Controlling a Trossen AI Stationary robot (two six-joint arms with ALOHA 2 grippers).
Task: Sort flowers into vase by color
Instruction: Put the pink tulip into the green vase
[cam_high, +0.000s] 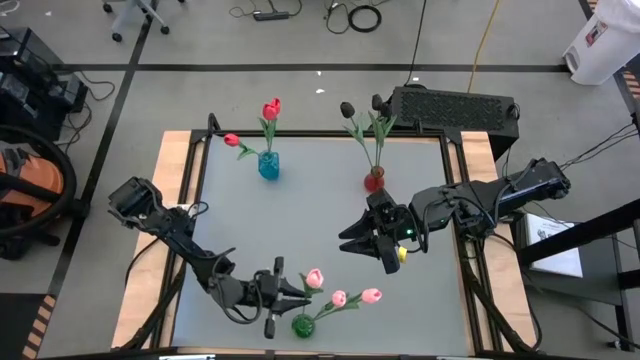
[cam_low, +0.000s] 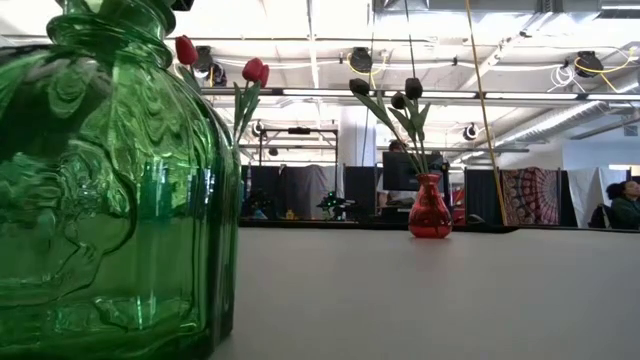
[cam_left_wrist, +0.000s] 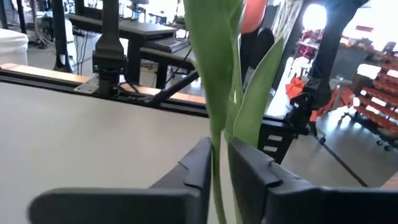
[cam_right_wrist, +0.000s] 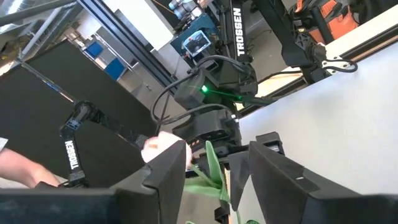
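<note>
The green vase (cam_high: 303, 325) stood at the near edge of the grey counter (cam_high: 320, 230), and everything else is placed from it. Three pink tulips (cam_high: 340, 298) rose out of it, their heads leaning away toward the right arm's side. The left claw (cam_high: 290, 293) was right beside the vase, at the stem of the nearest pink tulip (cam_high: 314, 279). In the left wrist view that green stem (cam_left_wrist: 217, 118) ran up between the two dark fingers (cam_left_wrist: 199, 165), which stood slightly apart on either side of it; whether they pressed it could not be told.

Beyond the vase, past the middle of the counter, the right claw (cam_high: 362, 243) hovered with its fingers apart and nothing between them, pointing back toward the green vase and the left claw.

Far across the counter from the green vase stood the blue vase (cam_high: 268, 166) with three red tulips (cam_high: 271, 108), two upright and one drooping sideways. The red vase (cam_high: 374, 181) stood beside it, toward the right arm's side, holding three black tulips (cam_high: 348, 109). In the low view the green vase (cam_low: 110, 180) filled the near foreground, with the red vase (cam_low: 430, 212) small behind it.
</note>
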